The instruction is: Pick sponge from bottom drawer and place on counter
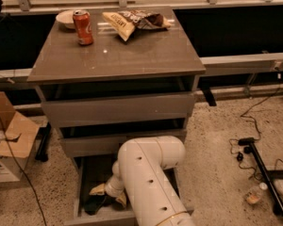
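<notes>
The bottom drawer (79, 192) stands pulled out at the foot of the grey cabinet, below two shallower drawers that are slightly open. My white arm reaches down into it from the front. The gripper (107, 194) is low inside the drawer, near its front left. A dark flat shape, the sponge (95, 204), lies right at the gripper on the drawer floor. Whether the gripper touches it is hidden by the wrist. The counter (132, 55) is the glossy grey-brown top above.
On the counter's far edge stand a red can (83, 27), a white bowl (65, 18) and a tan and brown snack bag (132, 21). A cardboard box (9, 140) sits on the floor at left. Cables, a black stand (257, 159) and a bottle (254, 193) lie at right.
</notes>
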